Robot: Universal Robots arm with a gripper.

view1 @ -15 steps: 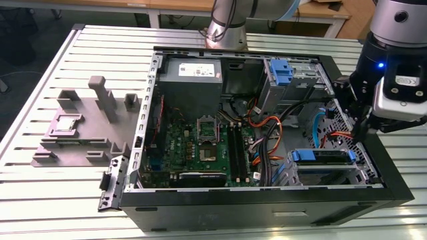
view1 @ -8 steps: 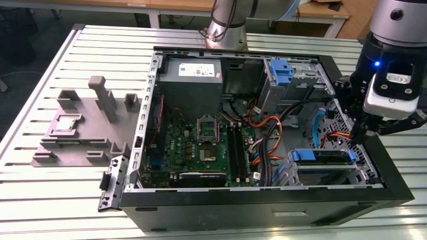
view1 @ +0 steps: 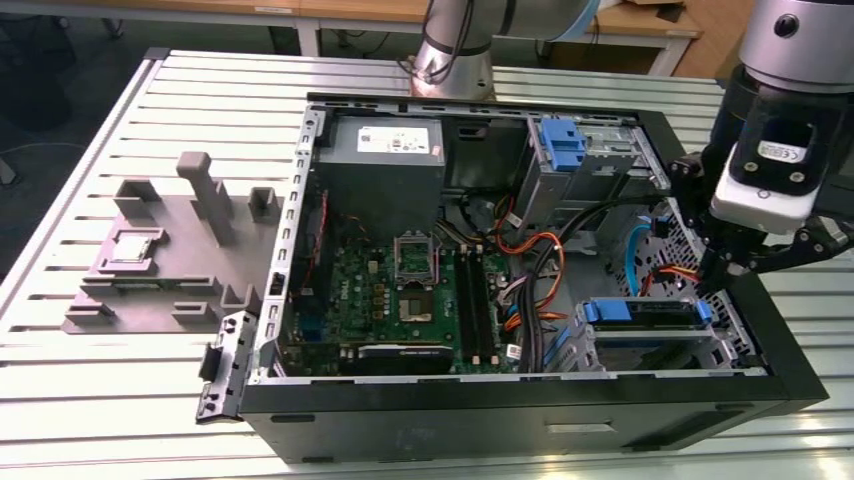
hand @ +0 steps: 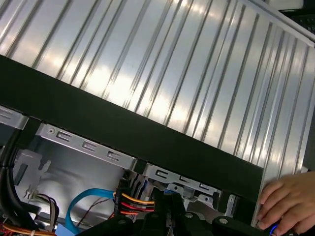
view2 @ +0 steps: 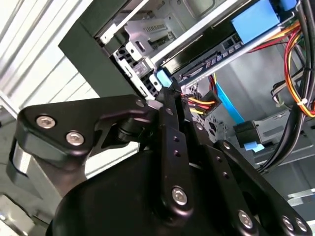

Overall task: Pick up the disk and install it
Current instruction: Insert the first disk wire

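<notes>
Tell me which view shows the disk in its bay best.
The exterior view: the disk sits whole in its bay in the case, at the exterior view's right, blue rail on top, with the gripper beside it. The second wrist view gives its edge close up.

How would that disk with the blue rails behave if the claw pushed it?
Probably stiff: the disk looks like a flat hard slab with plastic rails, so it should slide, not bend. Held in the metal bay, it would likely move only along its slot.
</notes>
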